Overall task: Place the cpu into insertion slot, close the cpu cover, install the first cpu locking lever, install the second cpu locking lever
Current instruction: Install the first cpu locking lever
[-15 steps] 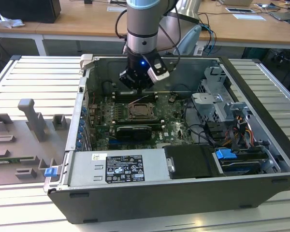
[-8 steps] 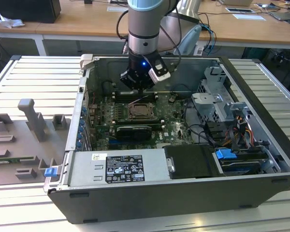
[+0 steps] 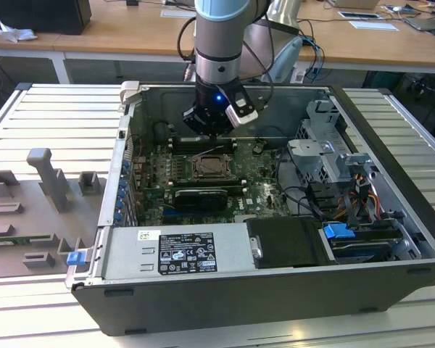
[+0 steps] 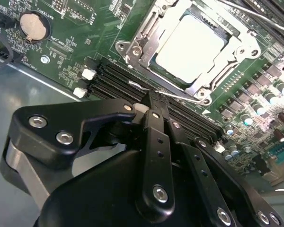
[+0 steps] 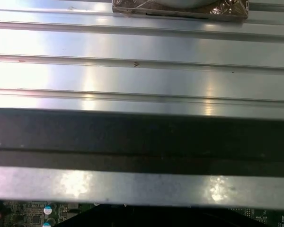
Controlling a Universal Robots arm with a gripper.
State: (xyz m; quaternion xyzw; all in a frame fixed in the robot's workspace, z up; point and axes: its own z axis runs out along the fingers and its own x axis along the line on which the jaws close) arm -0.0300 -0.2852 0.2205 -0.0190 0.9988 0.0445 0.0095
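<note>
The cpu [image 4: 189, 45] lies flat in the insertion slot [image 3: 209, 167] on the green board, its pale metal face up. The cpu cover [image 4: 144, 35] lies down around it as a silvery frame. A thin silvery locking lever [image 4: 180, 96] runs along the socket's edge nearest my gripper. My gripper [image 4: 154, 101] has its black fingers together, with the tips right at this lever, between the socket and the black memory slots [image 4: 113, 78]. In the exterior view the gripper [image 3: 213, 135] hangs inside the open computer case, just behind the socket.
A power supply [image 3: 181, 250] fills the case's front. A drive cage [image 3: 326, 156] with cables stands at the exterior view's right. A black graphics card [image 3: 199, 196] lies in front of the socket. A grey fixture tray [image 3: 36, 210] sits outside, at the exterior view's left. The case wall [image 5: 142, 137] is close by.
</note>
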